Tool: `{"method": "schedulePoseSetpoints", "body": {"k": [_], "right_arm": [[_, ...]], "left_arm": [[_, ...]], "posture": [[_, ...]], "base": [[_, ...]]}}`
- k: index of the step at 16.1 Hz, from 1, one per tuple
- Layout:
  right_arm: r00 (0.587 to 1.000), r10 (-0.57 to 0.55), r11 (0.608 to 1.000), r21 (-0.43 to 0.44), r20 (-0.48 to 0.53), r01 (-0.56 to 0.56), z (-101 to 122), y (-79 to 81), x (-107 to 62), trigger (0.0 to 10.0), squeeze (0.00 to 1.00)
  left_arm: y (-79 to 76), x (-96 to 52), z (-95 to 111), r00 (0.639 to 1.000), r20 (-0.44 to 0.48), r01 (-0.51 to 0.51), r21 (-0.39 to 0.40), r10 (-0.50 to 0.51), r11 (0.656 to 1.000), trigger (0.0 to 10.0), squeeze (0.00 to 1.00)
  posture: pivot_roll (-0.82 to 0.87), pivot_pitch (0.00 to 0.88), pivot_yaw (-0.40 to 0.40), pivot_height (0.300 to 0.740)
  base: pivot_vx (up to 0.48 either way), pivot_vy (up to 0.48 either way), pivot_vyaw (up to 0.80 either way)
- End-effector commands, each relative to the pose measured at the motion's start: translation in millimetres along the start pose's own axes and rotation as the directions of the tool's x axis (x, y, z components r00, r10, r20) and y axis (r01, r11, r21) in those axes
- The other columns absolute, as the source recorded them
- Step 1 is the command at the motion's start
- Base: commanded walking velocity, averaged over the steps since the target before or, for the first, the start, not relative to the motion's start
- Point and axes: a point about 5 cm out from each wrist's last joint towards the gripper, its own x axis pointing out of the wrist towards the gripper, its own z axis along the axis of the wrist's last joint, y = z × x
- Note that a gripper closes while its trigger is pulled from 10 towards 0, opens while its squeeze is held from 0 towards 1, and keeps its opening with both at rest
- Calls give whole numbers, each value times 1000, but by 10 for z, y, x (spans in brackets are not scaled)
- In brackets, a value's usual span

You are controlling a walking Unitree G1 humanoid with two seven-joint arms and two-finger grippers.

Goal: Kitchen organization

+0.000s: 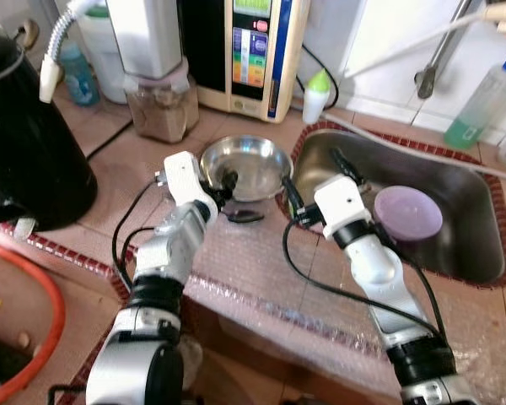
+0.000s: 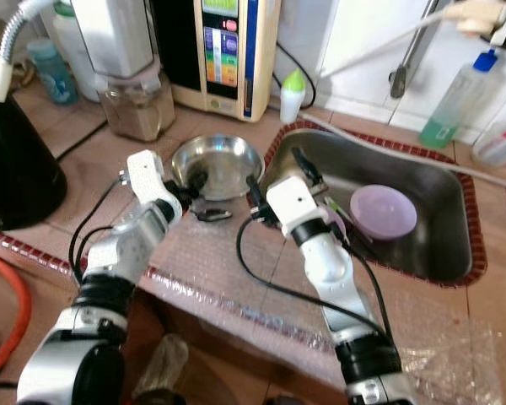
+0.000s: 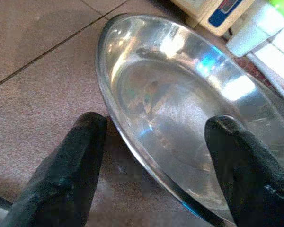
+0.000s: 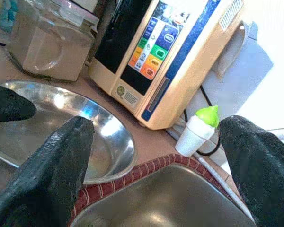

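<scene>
The shiny round steel bowl sits on the brown tile counter beside the steel sink. The left gripper is spread wide around its rim, ready to pinch next. The right gripper waits nearby, spread too.

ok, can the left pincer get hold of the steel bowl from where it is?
Probably yes: the left pincer is open, fingers straddling the steel bowl at its near rim, the rim between them.
</scene>
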Motion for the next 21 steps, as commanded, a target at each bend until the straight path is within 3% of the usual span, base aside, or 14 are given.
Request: {"method": "schedulePoseSetpoints", "body": {"k": [1,8,14,21], "right_arm": [[1000,-21,1000,-11,4,21,11,-56,-24,10000,0],[1000,-8,1000,-11,-4,8,-8,-33,-25,10000,0],[1000,-3,1000,14,-23,3,-42,17,-34,10000,0],[999,-19,998,52,-47,22,-98,55,-66,10000,0]], "left_arm": [[8,23,18,1000,1,-18,13,18,1000,0,0],[65,63,21,999,9,-43,-35,43,998,0,0],[126,31,34,998,44,-53,23,52,998,0,0],[228,-72,-15,995,74,-75,34,72,997,0,0]], "posture": [[-23,30,27,740],[-16,28,25,740],[-2,31,19,740],[17,20,33,740]], "base": [[0,0,0],[0,0,0],[0,0,0],[0,0,0]]}}
